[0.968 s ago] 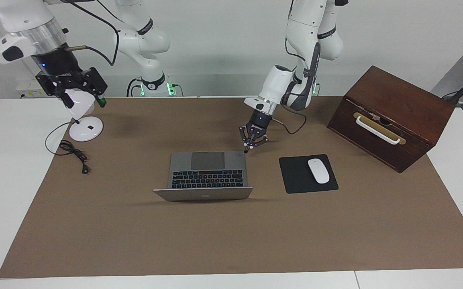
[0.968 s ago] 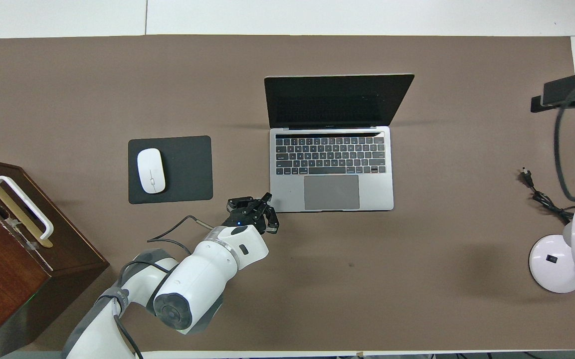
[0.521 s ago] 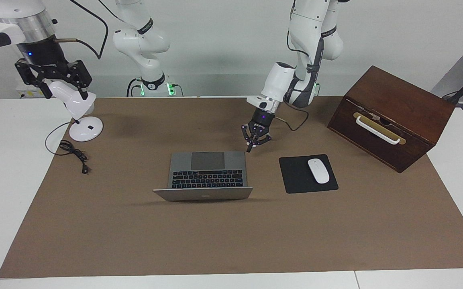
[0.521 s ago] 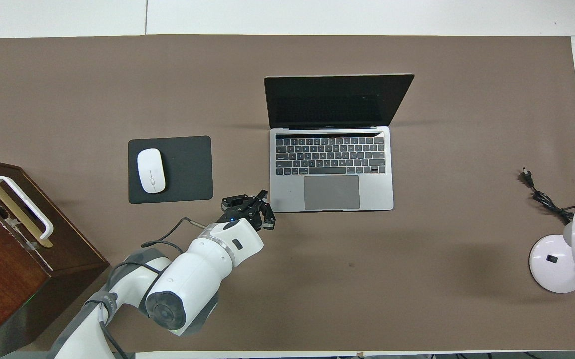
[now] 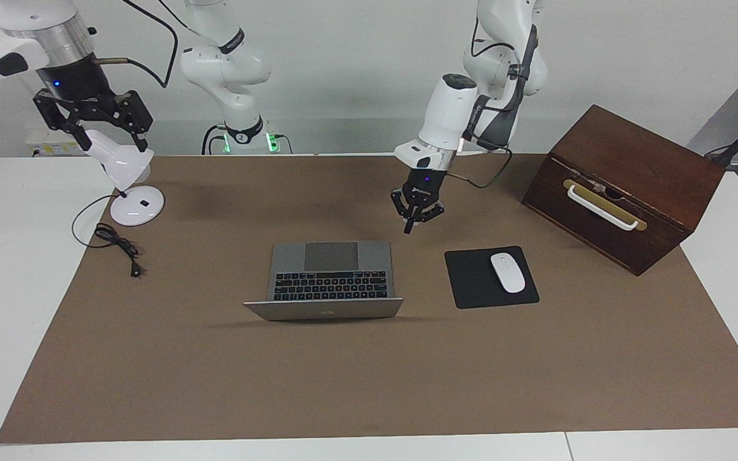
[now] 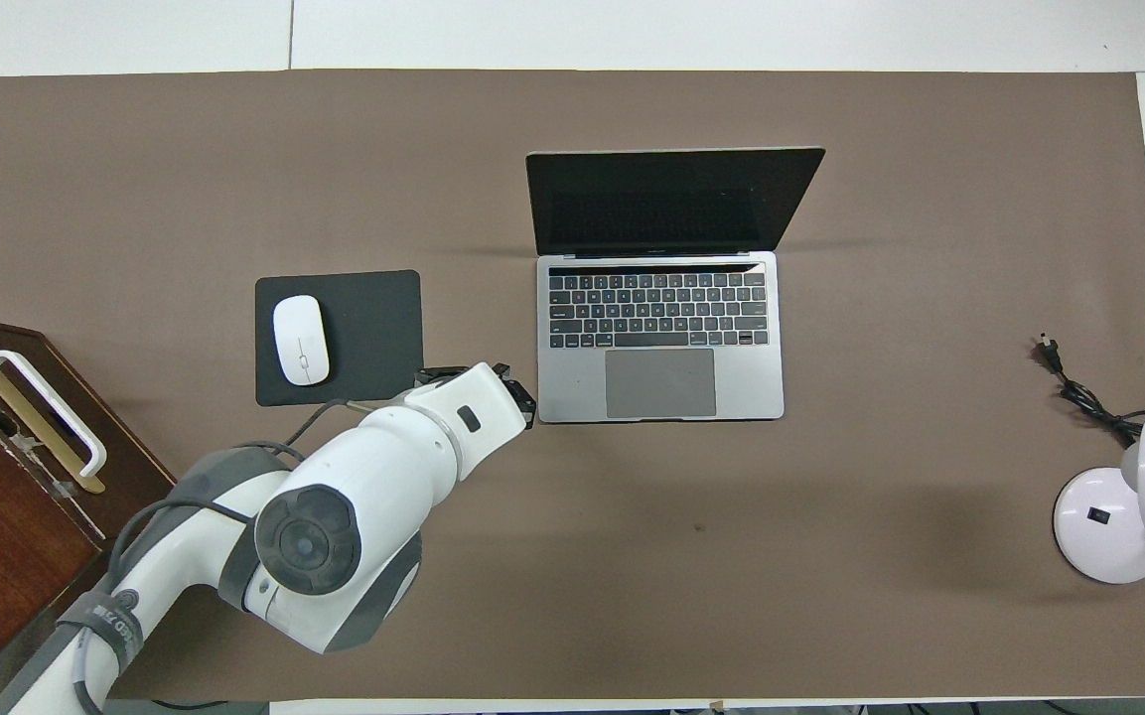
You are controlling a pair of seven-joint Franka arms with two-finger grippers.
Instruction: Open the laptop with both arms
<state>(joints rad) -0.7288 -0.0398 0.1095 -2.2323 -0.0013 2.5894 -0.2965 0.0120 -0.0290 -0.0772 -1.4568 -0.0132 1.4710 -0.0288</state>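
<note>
1. My left gripper hangs over the brown mat, just off the corner of the laptop on the side toward the left arm's end of the bench; its jaws are together and hold nothing.
2. The laptop sits open mid-mat, lid raised on the edge farther from me, black keyboard and grey trackpad facing me, nothing touching it.
3. My right gripper is raised over the white desk lamp at the right arm's end of the bench; its jaws are wide open.
4. A white mouse rests on the black mouse pad beside the laptop, toward the left arm's end.
5. A dark wooden box with a white handle stands tilted near that same end.
</note>
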